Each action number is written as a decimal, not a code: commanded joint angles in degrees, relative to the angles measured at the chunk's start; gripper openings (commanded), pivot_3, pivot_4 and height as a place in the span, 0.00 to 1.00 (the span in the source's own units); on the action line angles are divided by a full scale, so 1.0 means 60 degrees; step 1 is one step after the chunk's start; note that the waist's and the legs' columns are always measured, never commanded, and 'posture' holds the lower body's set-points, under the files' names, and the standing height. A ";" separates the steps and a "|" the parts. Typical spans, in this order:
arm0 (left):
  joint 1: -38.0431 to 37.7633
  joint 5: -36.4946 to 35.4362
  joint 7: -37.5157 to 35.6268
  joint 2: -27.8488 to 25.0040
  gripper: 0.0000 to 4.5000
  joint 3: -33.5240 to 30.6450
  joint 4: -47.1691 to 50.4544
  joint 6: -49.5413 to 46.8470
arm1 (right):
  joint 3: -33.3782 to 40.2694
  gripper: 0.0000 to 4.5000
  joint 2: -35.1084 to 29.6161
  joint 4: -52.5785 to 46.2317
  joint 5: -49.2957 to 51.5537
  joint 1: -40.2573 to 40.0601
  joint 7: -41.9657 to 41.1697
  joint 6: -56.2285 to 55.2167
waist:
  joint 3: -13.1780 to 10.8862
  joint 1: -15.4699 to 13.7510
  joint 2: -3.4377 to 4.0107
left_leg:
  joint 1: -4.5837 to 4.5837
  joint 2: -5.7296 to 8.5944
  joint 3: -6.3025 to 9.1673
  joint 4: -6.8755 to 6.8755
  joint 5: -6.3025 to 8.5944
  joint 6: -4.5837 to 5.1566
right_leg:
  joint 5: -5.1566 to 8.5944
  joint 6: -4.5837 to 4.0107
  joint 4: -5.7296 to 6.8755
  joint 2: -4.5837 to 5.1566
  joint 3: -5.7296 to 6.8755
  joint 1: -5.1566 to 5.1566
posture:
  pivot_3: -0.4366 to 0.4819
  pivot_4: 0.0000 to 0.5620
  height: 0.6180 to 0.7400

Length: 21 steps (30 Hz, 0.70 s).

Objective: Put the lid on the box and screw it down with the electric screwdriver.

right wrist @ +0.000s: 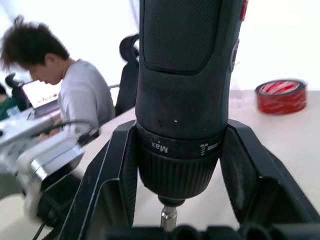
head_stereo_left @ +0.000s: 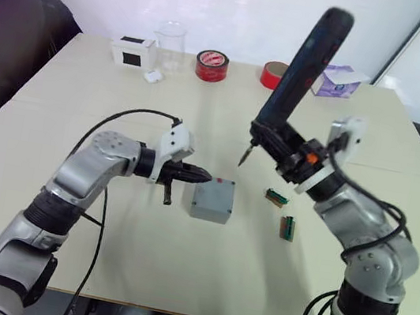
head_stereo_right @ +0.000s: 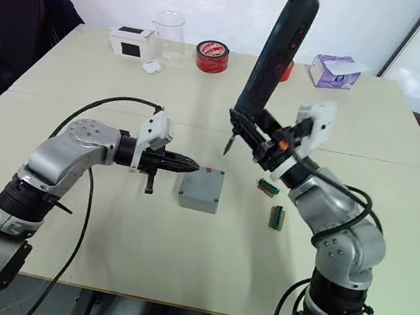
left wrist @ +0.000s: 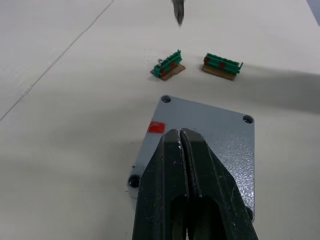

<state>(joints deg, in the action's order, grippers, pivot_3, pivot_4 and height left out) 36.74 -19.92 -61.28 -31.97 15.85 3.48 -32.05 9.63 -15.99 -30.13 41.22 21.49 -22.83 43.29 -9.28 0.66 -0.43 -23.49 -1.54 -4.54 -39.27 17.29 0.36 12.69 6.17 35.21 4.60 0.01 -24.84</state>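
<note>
— Where does the small square grey plastic box (head_stereo_left: 213, 199) sit?

— Mid-counter, with the flat grey plastic lid (left wrist: 200, 145) already on top, a small red mark near one corner. The two small green pieces (head_stereo_left: 282, 213) lie on the pale counter (head_stereo_left: 176, 272) at its three o'clock.

— What could go wrong?

— The black pen-shaped electric screwdriver (head_stereo_right: 272, 55) hangs tilted, its thin metal bit in the air at about one o'clock from the box, well clear of the corner holes. If it comes down at that slant, I judge the bit could skate off a screw head and shove the lid askew — nothing clamps the box.

— And the arms?

— The left end effector (left wrist: 181, 137) reaches in from nine o'clock, fingers pressed together on nothing, tips just over the lid's left side. The right end effector (right wrist: 172, 190) is clasped round the screwdriver's collar, forearm angled up from five o'clock.
</note>
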 commanded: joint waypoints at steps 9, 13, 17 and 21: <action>0.0239 0.1137 -0.0150 0.0272 0.00 0.0696 -0.0522 0.0834 | -0.1117 0.39 -0.0014 0.0303 -0.1722 -0.0411 -0.0350 -0.2335 | 0.0001 -0.0002 -0.0001 | 0.0006 -0.0002 -0.0003 0.0000 -0.0001 -0.0001 | 0.0001 -0.0001 0.0002 -0.0007 0.0004 0.0002 | 0.48 0.27 1.00; 0.0255 0.1190 -0.0179 0.0323 0.00 0.0649 -0.0525 0.0779 | -0.1425 0.39 -0.0015 0.0548 -0.2090 -0.0615 -0.0476 -0.2715 | 0.0001 -0.0010 -0.0001 | 0.0006 -0.0002 -0.0002 0.0000 -0.0001 -0.0001 | 0.0001 -0.0001 0.0002 -0.0007 0.0004 0.0004 | 0.48 0.27 1.00; 0.0277 0.1204 -0.0237 0.0318 0.00 0.0603 -0.0530 0.0757 | -0.1512 0.39 -0.0021 0.0735 -0.2250 -0.0737 -0.0574 -0.2982 | 0.0001 -0.0011 -0.0001 | 0.0006 -0.0002 -0.0001 0.0000 -0.0001 -0.0001 | 0.0001 -0.0001 0.0001 -0.0005 0.0004 0.0006 | 0.48 0.27 1.00; 0.0264 0.1221 -0.0311 0.0264 0.00 0.0575 -0.0564 0.0806 | -0.1579 0.39 -0.0103 0.0810 -0.2378 -0.0825 -0.0688 -0.3111 | 0.0001 -0.0007 -0.0001 | 0.0008 -0.0002 -0.0001 0.0000 -0.0001 -0.0002 | 0.0001 0.0000 0.0001 -0.0006 0.0004 0.0006 | 0.48 0.27 1.00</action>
<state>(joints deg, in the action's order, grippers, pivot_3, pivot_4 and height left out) 38.00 -13.02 -62.38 -30.18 19.41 0.13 -27.26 -0.33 -16.61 -23.25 27.02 15.88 -26.34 27.19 -9.28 0.62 -0.44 -23.44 -1.55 -4.54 -39.27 17.28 0.35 12.70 6.17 35.22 4.56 0.03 -24.80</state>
